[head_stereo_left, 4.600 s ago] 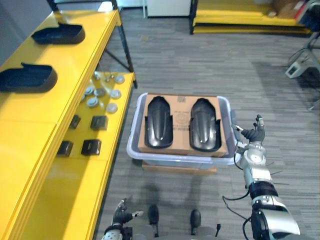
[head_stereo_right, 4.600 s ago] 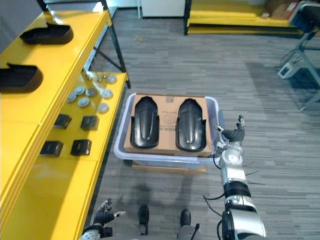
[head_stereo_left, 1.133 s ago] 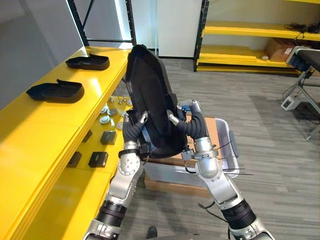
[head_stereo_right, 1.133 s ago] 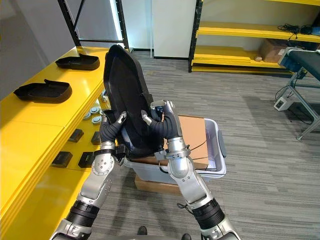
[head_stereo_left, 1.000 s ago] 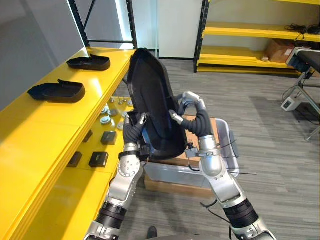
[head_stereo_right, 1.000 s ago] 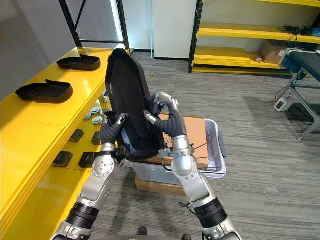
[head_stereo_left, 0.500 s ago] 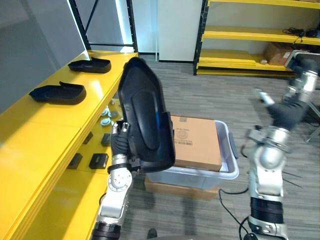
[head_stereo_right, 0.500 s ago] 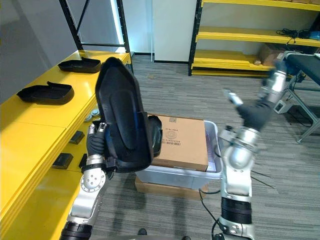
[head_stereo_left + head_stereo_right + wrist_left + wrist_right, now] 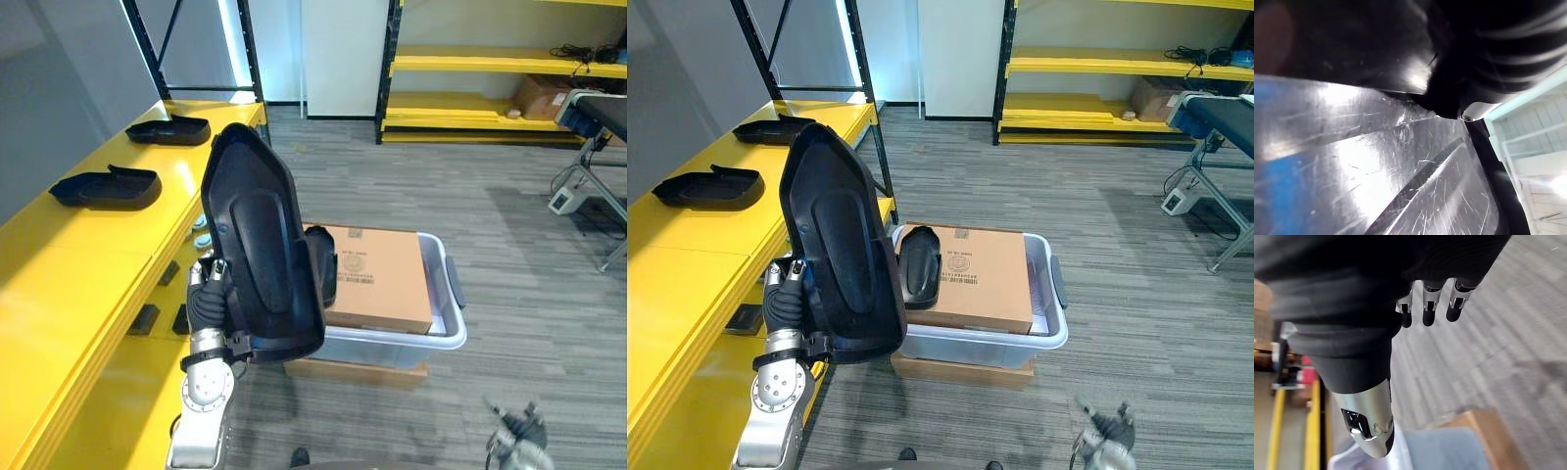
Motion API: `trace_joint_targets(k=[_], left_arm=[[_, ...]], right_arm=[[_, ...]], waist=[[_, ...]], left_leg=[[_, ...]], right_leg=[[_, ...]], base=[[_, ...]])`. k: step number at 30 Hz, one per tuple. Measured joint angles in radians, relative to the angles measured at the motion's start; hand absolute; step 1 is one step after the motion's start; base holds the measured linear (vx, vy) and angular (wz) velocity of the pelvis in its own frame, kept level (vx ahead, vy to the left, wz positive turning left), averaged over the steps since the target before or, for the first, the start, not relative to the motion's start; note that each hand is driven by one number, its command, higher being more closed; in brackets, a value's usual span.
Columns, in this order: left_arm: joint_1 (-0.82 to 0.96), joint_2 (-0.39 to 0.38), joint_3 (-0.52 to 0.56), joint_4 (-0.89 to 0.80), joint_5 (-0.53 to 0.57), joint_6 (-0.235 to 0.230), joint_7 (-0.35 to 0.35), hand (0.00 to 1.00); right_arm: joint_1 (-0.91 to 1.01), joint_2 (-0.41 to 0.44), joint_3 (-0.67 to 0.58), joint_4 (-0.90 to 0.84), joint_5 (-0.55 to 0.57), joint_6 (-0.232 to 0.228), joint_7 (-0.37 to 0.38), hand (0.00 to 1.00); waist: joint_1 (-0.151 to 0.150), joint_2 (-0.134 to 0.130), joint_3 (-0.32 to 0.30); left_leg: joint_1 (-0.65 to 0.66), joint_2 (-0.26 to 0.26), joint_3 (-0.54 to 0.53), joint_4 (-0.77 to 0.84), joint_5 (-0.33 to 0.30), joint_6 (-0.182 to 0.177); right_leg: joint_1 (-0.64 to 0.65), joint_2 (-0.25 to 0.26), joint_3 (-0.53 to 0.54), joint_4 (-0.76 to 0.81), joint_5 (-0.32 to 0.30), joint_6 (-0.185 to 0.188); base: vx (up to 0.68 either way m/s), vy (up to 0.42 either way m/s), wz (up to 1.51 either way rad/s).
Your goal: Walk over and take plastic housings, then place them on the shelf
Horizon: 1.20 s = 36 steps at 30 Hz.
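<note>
My left hand (image 9: 208, 299) is shut on the lower edge of a large black plastic housing (image 9: 260, 245) and holds it upright beside the yellow shelf (image 9: 69, 264). Close up, the housing's glossy scratched inner face (image 9: 1376, 161) shows in the left wrist view. A second black housing (image 9: 918, 262) lies on the cardboard sheet (image 9: 382, 274) in the clear bin (image 9: 453, 328). Two more housings (image 9: 106, 186) (image 9: 168, 129) rest on the shelf top. My right hand (image 9: 1102, 431) hangs low at the lower right, away from everything, fingers (image 9: 1429, 308) straight.
Small black blocks (image 9: 144, 318) lie on the shelf's lower yellow level. A cardboard box (image 9: 358, 372) sits under the bin. Yellow racks (image 9: 490, 64) stand at the back, a grey cart (image 9: 593, 108) at the right. Grey floor spreads right of the bin.
My right hand let go of the housing, swung out to the right and dropped low. My left hand alone now carries the housing, shifted a little left toward the shelf.
</note>
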Motion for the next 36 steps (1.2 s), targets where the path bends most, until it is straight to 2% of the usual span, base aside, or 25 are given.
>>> trace_joint_targets(k=[3, 4, 5, 6, 7, 8, 9, 10, 11, 13, 14, 17, 19, 20, 21, 23, 25, 27, 29, 30, 31, 32, 34, 35, 36], left_arm=[[-0.013, -0.006, -0.038, 0.000, -0.001, -0.007, -0.005, 1.00], [-0.022, -0.017, -0.064, -0.001, -0.001, -0.008, -0.005, 1.00], [-0.026, -0.022, -0.081, -0.002, -0.004, -0.008, -0.004, 1.00], [-0.029, -0.027, -0.092, -0.005, -0.019, -0.008, -0.003, 1.00], [-0.029, -0.029, -0.091, -0.006, -0.021, -0.008, -0.003, 1.00], [-0.031, -0.042, -0.090, -0.008, -0.026, -0.008, -0.002, 1.00], [-0.031, -0.047, -0.089, -0.008, -0.033, -0.008, -0.003, 1.00], [-0.028, -0.058, -0.091, -0.008, -0.038, -0.008, -0.003, 1.00], [-0.028, -0.057, -0.094, -0.011, -0.039, -0.011, -0.005, 1.00], [-0.031, -0.062, -0.092, -0.024, -0.041, -0.016, -0.004, 1.00], [-0.031, -0.062, -0.092, -0.024, -0.042, -0.025, -0.005, 1.00], [-0.033, -0.062, -0.108, -0.020, -0.054, -0.025, -0.018, 1.00], [-0.034, -0.063, -0.129, -0.005, -0.060, -0.024, -0.027, 1.00], [-0.037, -0.059, -0.149, 0.002, -0.060, -0.023, -0.029, 1.00], [-0.054, -0.041, -0.172, 0.008, -0.059, -0.023, -0.028, 1.00], [-0.089, -0.021, -0.181, 0.017, -0.058, -0.025, -0.027, 1.00], [-0.124, -0.021, -0.178, 0.054, -0.058, -0.029, -0.021, 1.00], [-0.140, -0.021, -0.183, 0.086, -0.057, -0.029, -0.020, 1.00], [-0.141, -0.023, -0.204, 0.087, -0.057, -0.030, -0.013, 1.00], [-0.142, -0.023, -0.211, 0.087, -0.056, -0.030, -0.009, 1.00], [-0.142, -0.023, -0.217, 0.087, -0.055, -0.030, -0.002, 1.00], [-0.141, -0.024, -0.223, 0.087, -0.052, -0.032, 0.001, 1.00], [-0.141, -0.027, -0.224, 0.087, -0.050, -0.032, 0.002, 1.00], [-0.141, -0.028, -0.233, 0.087, -0.049, -0.033, 0.001, 1.00], [-0.143, -0.030, -0.245, 0.086, -0.048, -0.035, -0.003, 1.00]], right_arm=[[0.000, 0.033, 0.077, 0.008, -0.023, 0.003, 0.012, 0.00], [-0.001, 0.041, 0.098, -0.009, -0.028, -0.001, 0.012, 0.00], [-0.002, 0.038, 0.106, -0.031, -0.034, -0.001, 0.011, 0.00], [-0.010, 0.040, 0.112, -0.062, -0.035, -0.006, 0.009, 0.00], [-0.015, 0.036, 0.113, -0.067, -0.036, -0.007, 0.009, 0.00], [-0.046, 0.025, 0.113, -0.097, -0.038, -0.009, 0.008, 0.00], [-0.053, 0.023, 0.114, -0.114, -0.042, -0.009, 0.009, 0.00], [-0.060, 0.024, 0.134, -0.126, -0.045, -0.009, 0.009, 0.00], [-0.064, 0.022, 0.159, -0.128, -0.050, -0.010, 0.013, 0.00], [-0.088, 0.024, 0.162, -0.125, -0.056, -0.011, 0.020, 0.00], [-0.106, 0.034, 0.162, -0.116, -0.056, -0.010, 0.029, 0.00], [-0.110, 0.063, 0.161, -0.104, -0.065, -0.003, 0.034, 0.00], [-0.105, 0.066, 0.160, -0.105, -0.072, 0.004, 0.035, 0.00], [-0.106, 0.068, 0.160, -0.105, -0.073, 0.012, 0.035, 0.00], [-0.096, 0.076, 0.160, -0.102, -0.073, 0.017, 0.036, 0.00], [-0.103, 0.090, 0.162, -0.095, -0.073, 0.018, 0.036, 0.00], [-0.103, 0.096, 0.162, -0.076, -0.073, 0.018, 0.036, 0.00], [-0.107, 0.100, 0.167, -0.073, -0.072, 0.020, 0.036, 0.00], [-0.095, 0.103, 0.189, -0.080, -0.072, 0.021, 0.036, 0.00], [-0.094, 0.102, 0.190, -0.080, -0.073, 0.021, 0.035, 0.00], [-0.085, 0.104, 0.190, -0.080, -0.073, 0.022, 0.035, 0.00], [-0.065, 0.116, 0.191, -0.079, -0.072, 0.024, 0.035, 0.00], [-0.063, 0.118, 0.195, -0.079, -0.072, 0.030, 0.036, 0.00], [-0.069, 0.116, 0.193, -0.081, -0.072, 0.031, 0.035, 0.00], [-0.070, 0.117, 0.192, -0.090, -0.071, 0.030, 0.034, 0.00]], waist=[[0.005, 0.004, 0.044], [0.008, 0.008, 0.064], [0.014, 0.009, 0.076], [0.030, -0.004, 0.093], [0.033, -0.013, 0.101], [0.052, 0.007, 0.108], [0.054, 0.016, 0.113], [0.052, 0.014, 0.113], [0.060, 0.003, 0.111], [0.074, 0.001, 0.111], [0.084, 0.000, 0.110], [0.084, -0.017, 0.113], [0.081, -0.020, 0.114], [0.076, -0.018, 0.115], [0.072, -0.023, 0.117], [0.074, -0.038, 0.115], [0.070, -0.047, 0.113], [0.052, -0.044, 0.115], [0.048, -0.046, 0.112], [0.045, -0.051, 0.109], [0.038, -0.062, 0.102], [0.037, -0.092, 0.088], [0.038, -0.099, 0.084], [0.044, -0.097, 0.079], [0.051, -0.091, 0.071]], left_leg=[[-0.028, -0.022, -0.123, 0.028, 0.015, -0.020], [-0.065, -0.043, -0.197, 0.063, 0.013, -0.019], [-0.093, -0.053, -0.215, 0.079, 0.006, -0.010], [-0.127, -0.050, -0.149, 0.111, -0.031, 0.005], [-0.144, -0.044, -0.114, 0.132, -0.034, 0.012], [-0.194, 0.000, 0.082, 0.248, -0.079, 0.070], [-0.198, 0.021, 0.162, 0.271, -0.087, 0.081], [-0.193, 0.054, 0.273, 0.286, -0.088, 0.083], [-0.182, 0.058, 0.353, 0.290, -0.102, 0.103], [-0.189, 0.052, 0.417, 0.300, -0.121, 0.106], [-0.198, 0.028, 0.402, 0.301, -0.127, 0.106], [-0.200, -0.035, 0.351, 0.333, -0.170, 0.116], [-0.192, -0.055, 0.325, 0.402, -0.220, 0.127], [-0.169, -0.062, 0.294, 0.431, -0.250, 0.136], [-0.141, -0.058, 0.267, 0.437, -0.269, 0.125], [-0.106, -0.059, 0.225, 0.414, -0.270, 0.121], [-0.072, -0.065, 0.193, 0.394, -0.269, 0.119], [-0.042, -0.074, 0.153, 0.388, -0.271, 0.115], [-0.010, -0.077, 0.098, 0.388, -0.285, 0.092], [-0.009, -0.085, 0.070, 0.389, -0.291, 0.083], [-0.006, -0.098, 0.041, 0.389, -0.302, 0.076], [0.003, -0.113, 0.020, 0.392, -0.322, 0.071], [0.005, -0.102, 0.011, 0.414, -0.347, 0.053], [0.003, -0.075, 0.002, 0.430, -0.364, 0.032], [-0.009, -0.047, 0.002, 0.424, -0.363, 0.017]], right_leg=[[0.011, -0.013, -0.123, 0.079, -0.050, 0.003], [0.008, -0.030, -0.214, 0.142, -0.091, 0.002], [0.007, -0.053, -0.284, 0.181, -0.118, 0.005], [0.012, -0.084, -0.374, 0.198, -0.141, 0.004], [0.013, -0.090, -0.391, 0.201, -0.147, 0.003], [0.026, -0.115, -0.464, 0.235, -0.162, 0.014], [0.042, -0.120, -0.495, 0.256, -0.171, 0.029], [0.076, -0.140, -0.554, 0.289, -0.190, 0.051], [0.107, -0.166, -0.606, 0.291, -0.193, 0.060], [0.136, -0.188, -0.664, 0.279, -0.191, 0.091], [0.146, -0.197, -0.683, 0.263, -0.189, 0.097], [0.193, -0.227, -0.717, 0.257, -0.188, 0.099], [0.205, -0.292, -0.702, 0.392, -0.195, 0.074], [0.166, -0.339, -0.612, 0.551, -0.188, -0.048], [0.104, -0.331, -0.442, 0.665, -0.229, -0.060], [0.018, -0.265, -0.261, 0.703, -0.296, -0.013], [-0.049, -0.214, -0.183, 0.652, -0.326, 0.002], [-0.098, -0.163, -0.120, 0.569, -0.330, 0.009], [-0.164, -0.098, -0.002, 0.468, -0.320, 0.019], [-0.179, -0.086, 0.034, 0.438, -0.310, 0.028], [-0.185, -0.088, 0.056, 0.415, -0.295, 0.040], [-0.174, -0.102, 0.048, 0.379, -0.248, 0.025], [-0.149, -0.101, 0.019, 0.362, -0.179, 0.018], [-0.131, -0.083, -0.017, 0.349, -0.149, 0.012], [-0.128, -0.063, -0.040, 0.331, -0.151, -0.004]], base=[[-0.02, -0.049, 1.30], [-0.05, -0.026, 2.01], [-0.05, 0.026, 2.59], [-0.02, 0.039, 1.85], [-0.01, 0.089, 1.81], [0.02, 0.069, 1.17], [0.02, 0.067, 1.70], [0.09, 0.046, 1.55], [0.10, 0.038, 1.51], [0.12, 0.095, 1.00], [0.10, 0.125, 0.75], [0.16, 0.137, 0.72], [0.21, 0.153, 0.49], [0.21, 0.164, 0.52], [0.20, 0.148, 0.56], [0.19, 0.087, 0.54], [0.20, 0.040, 0.61], [0.18, -0.009, 0.74], [0.16, -0.052, 0.81], [0.12, -0.108, 0.99], [0.17, -0.198, 1.14], [0.21, -0.287, 1.00], [0.22, -0.287, 0.56], [0.20, -0.266, 0.34], [0.19, -0.259, 0.30]])
